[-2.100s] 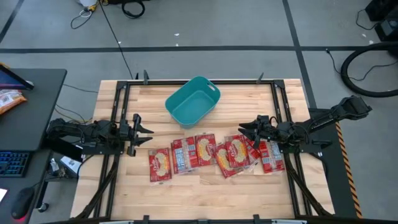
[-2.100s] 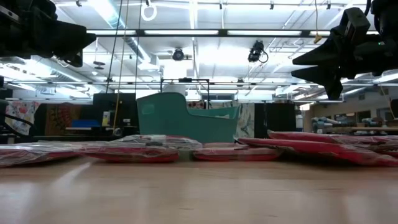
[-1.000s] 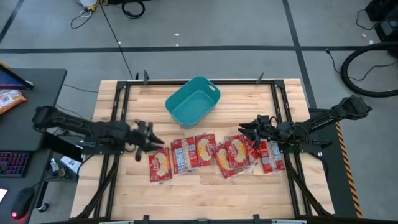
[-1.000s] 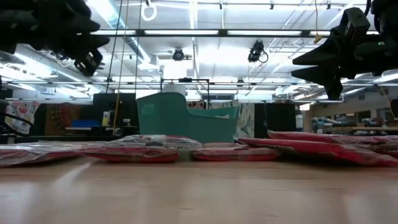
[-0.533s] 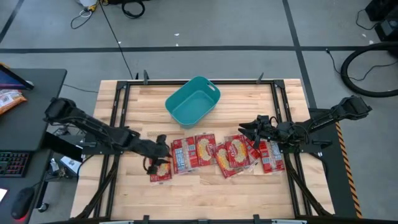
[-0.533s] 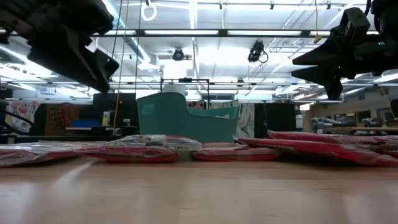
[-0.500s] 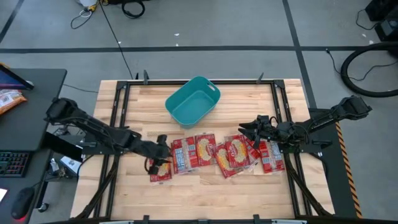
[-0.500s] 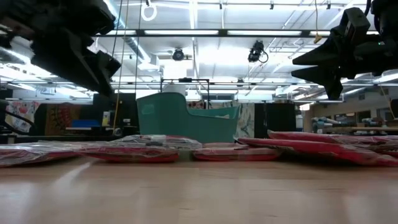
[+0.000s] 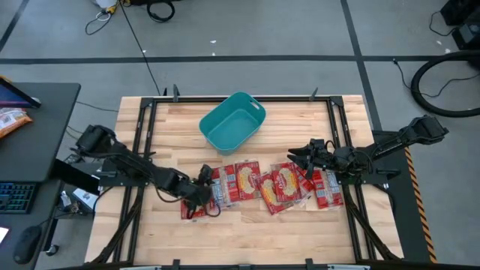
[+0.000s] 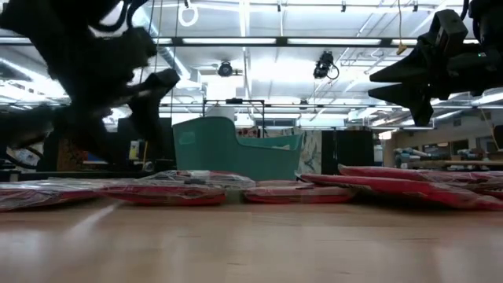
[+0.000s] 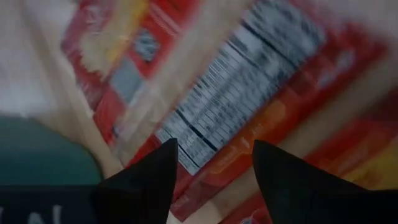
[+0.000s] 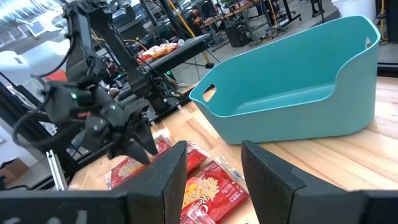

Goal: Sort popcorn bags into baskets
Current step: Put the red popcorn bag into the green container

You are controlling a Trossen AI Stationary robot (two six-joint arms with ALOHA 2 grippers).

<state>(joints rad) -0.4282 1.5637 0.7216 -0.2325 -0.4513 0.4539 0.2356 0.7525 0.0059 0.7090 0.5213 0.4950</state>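
Several red popcorn bags lie flat in a row across the middle of the wooden table, some overlapping. The teal basket stands behind them near the far edge and holds nothing that I can see. My left gripper hangs open just above the two leftmost bags, pointing steeply down. My right gripper waits open above the right end of the row, pointing level toward the basket.
Black frame rails run along the table's left and right sides. A dark desk with an orange snack bag stands beyond the left edge. Bare wood lies between the row and the near edge.
My left gripper has swung from the table's left side toward the right and near edge and has come down over the leftmost popcorn bags, rolling and tipping downward on the way. The bags and the basket have stayed where they were.
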